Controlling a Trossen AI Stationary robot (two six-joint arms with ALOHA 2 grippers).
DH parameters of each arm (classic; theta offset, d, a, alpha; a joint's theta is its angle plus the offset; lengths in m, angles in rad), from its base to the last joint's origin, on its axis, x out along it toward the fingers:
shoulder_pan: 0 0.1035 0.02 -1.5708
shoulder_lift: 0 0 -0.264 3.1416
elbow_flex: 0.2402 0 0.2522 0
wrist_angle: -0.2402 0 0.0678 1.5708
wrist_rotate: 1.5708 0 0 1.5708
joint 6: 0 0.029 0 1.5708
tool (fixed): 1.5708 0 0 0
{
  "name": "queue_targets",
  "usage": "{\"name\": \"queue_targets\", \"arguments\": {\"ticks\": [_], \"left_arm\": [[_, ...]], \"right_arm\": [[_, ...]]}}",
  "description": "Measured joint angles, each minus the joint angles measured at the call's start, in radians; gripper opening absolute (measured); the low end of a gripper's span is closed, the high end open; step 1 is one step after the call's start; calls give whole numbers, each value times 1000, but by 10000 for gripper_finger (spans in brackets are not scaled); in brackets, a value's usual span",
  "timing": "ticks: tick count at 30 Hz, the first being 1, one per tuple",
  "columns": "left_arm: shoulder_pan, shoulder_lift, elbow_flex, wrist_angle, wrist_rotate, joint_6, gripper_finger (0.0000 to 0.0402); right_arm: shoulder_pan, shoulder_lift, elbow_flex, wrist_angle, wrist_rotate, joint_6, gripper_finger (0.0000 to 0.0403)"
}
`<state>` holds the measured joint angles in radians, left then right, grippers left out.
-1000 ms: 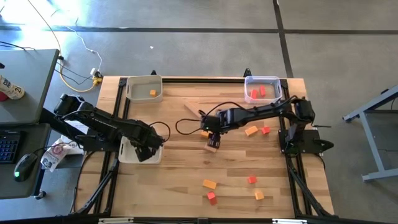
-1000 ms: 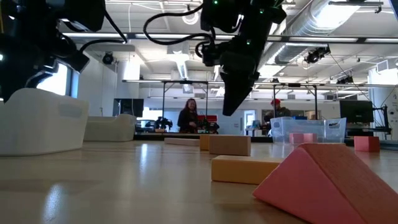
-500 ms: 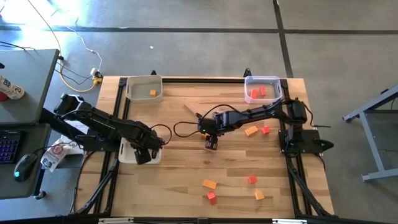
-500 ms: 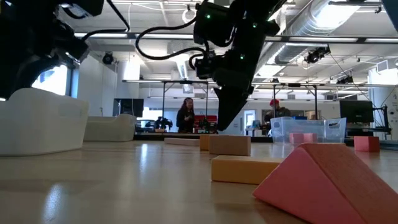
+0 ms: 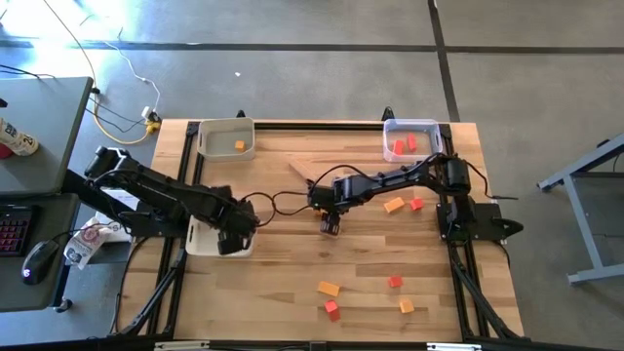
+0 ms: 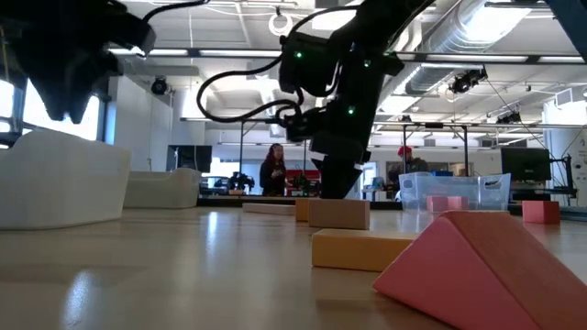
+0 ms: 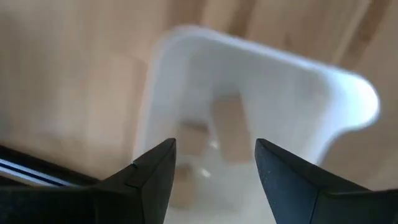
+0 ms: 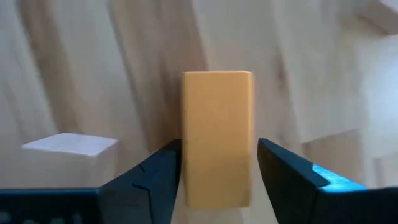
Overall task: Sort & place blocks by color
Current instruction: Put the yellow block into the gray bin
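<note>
Orange block (image 8: 217,137) sits on the table (image 5: 292,273) near its middle, right between the right gripper's (image 5: 330,223) fingers, which are apart and not yet squeezing it. This looks like the grab step. Next the fingers should close, then lift it to hand to the left gripper. Over the near white bin (image 7: 261,87), the left gripper (image 7: 214,165) is rising, fingers apart and empty.

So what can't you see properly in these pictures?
- Bin contents, left wrist view: blurred; three pale shapes, kind unclear.
- Same bin, high view: left gripper covers most of it.
- Orange block, right wrist view: near end shows between the right gripper fingers; grip unclear.
- Same block, high view: under the right gripper.
</note>
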<state>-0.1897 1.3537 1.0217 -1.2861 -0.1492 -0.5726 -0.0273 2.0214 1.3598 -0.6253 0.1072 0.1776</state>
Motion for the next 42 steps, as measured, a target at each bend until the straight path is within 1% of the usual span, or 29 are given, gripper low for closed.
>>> {"name": "queue_targets", "arguments": {"ticks": [2,6,9,14,18,23,26,29,32,36,38,42], "left_arm": [[5,0,14,6,-80,23,204],[31,0,30,23,-258,35,204],[69,0,37,35,-338,54,204],[151,0,37,86,-347,140,204],[230,0,37,131,-307,226,204],[326,0,37,211,-254,341,204],[374,0,37,284,-200,434,204],[411,0,37,367,-112,539,204],[436,0,37,454,-32,637,204],[448,0,37,548,45,741,204],[447,0,37,583,74,768,204],[443,0,37,622,114,775,204]], "right_arm": [[0,0,0,4,-32,1,173],[-8,0,0,21,-82,5,109],[-12,0,0,24,-91,5,106],[-12,-1,0,24,-89,5,106],[-12,-9,0,17,-89,6,106],[-11,-55,0,23,-89,5,106],[-11,-86,0,23,-89,-1,106],[-11,-116,0,23,-89,-3,106],[-12,-139,0,23,-88,-10,106],[-11,-168,0,23,-83,-22,106],[-11,-183,0,22,-83,-22,106],[-11,-215,0,28,-84,-29,106]]}}
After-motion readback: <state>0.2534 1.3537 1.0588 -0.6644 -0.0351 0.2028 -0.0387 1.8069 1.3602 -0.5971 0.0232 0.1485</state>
